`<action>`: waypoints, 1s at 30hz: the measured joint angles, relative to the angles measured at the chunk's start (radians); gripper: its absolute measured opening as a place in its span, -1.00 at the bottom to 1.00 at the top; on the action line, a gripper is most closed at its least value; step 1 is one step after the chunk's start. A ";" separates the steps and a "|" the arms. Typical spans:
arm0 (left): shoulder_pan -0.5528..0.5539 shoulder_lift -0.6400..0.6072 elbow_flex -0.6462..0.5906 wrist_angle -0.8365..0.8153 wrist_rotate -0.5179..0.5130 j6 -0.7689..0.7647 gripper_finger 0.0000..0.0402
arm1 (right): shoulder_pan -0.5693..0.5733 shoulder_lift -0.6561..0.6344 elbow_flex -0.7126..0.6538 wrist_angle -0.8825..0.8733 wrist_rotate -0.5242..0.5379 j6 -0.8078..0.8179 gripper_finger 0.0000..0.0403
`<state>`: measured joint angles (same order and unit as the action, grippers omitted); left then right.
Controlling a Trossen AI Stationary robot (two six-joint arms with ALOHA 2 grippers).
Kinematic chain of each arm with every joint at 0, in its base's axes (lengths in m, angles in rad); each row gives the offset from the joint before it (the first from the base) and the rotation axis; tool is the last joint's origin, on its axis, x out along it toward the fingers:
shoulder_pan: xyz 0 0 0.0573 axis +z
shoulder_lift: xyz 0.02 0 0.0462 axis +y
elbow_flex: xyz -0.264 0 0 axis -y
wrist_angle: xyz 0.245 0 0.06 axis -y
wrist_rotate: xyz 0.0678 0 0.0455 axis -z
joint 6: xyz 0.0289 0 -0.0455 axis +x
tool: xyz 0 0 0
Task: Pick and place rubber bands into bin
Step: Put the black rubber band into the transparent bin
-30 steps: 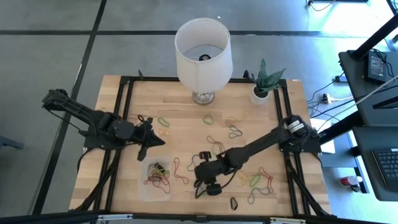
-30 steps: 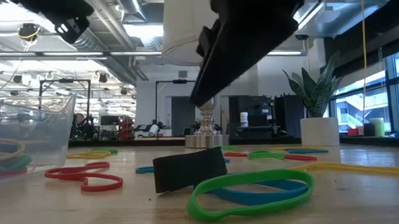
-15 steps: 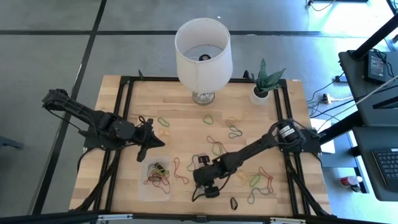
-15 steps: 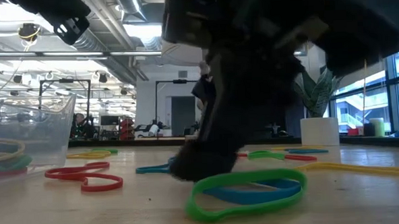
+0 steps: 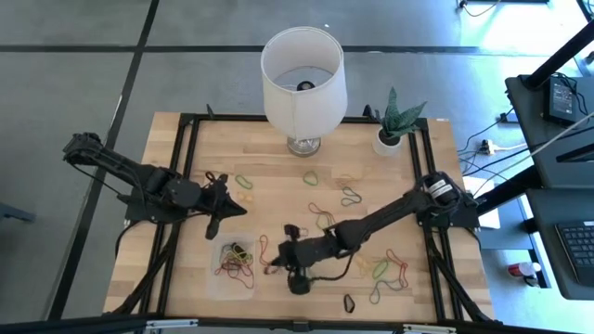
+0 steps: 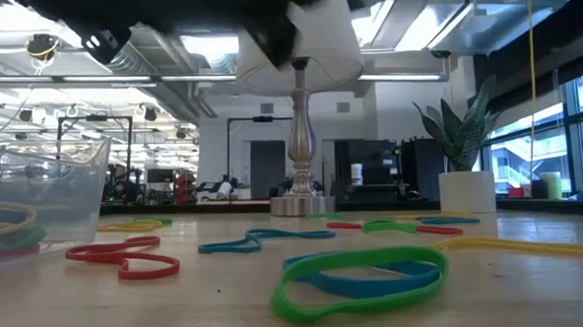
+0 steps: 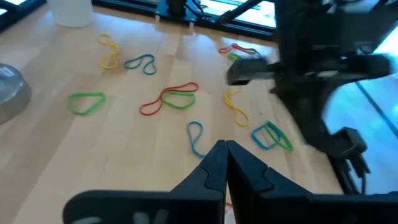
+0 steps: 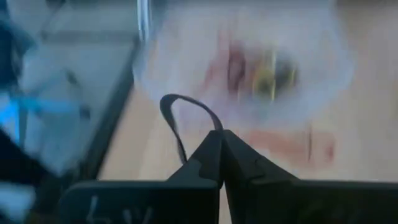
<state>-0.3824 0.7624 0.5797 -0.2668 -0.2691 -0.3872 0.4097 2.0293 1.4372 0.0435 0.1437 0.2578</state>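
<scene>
We see a grey concrete floor (image 5: 74, 83) around the pale wooden counter (image 5: 278, 195), bright ceiling strip lights (image 6: 203, 44), and tall windows (image 6: 567, 142) beyond the counter's far edge.

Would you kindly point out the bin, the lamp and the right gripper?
bin (image 5: 223, 278), high view, clear floor near its left wall.
lamp (image 5: 303, 65), high view, top of its white shade.
right gripper (image 8: 222, 134), right wrist view, tips shut on a dark rubber band.

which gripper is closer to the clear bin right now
Right. The right gripper, shut on a dark rubber band, hangs just beside the bin on its right edge. The left gripper waits shut, a little behind the bin's far edge.
</scene>
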 joint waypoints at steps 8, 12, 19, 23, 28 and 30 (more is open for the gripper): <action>0.000 -0.002 0.000 0.000 -0.009 0.008 -0.98 | -0.067 0.119 0.106 0.167 0.045 -0.006 -0.99; 0.000 -0.002 0.000 0.002 -0.026 0.006 -0.98 | -0.085 0.228 0.271 0.118 0.033 -0.061 -0.99; 0.000 -0.002 0.000 0.002 -0.027 0.005 -0.98 | -0.101 0.388 0.509 -0.054 0.025 -0.080 -0.90; 0.000 -0.002 0.000 0.001 -0.027 0.005 -0.98 | -0.098 0.441 0.599 -0.187 0.019 -0.080 -0.77; 0.000 -0.002 0.000 0.001 -0.026 0.005 -0.98 | -0.098 0.441 0.642 -0.260 0.020 -0.080 -0.59; 0.000 -0.002 0.000 0.001 -0.026 0.005 -0.98 | -0.099 0.443 0.668 -0.305 0.021 -0.081 -0.54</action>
<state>-0.3820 0.7609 0.5797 -0.2657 -0.2953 -0.3824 0.3103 2.4722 2.1049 -0.2614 0.1642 0.1767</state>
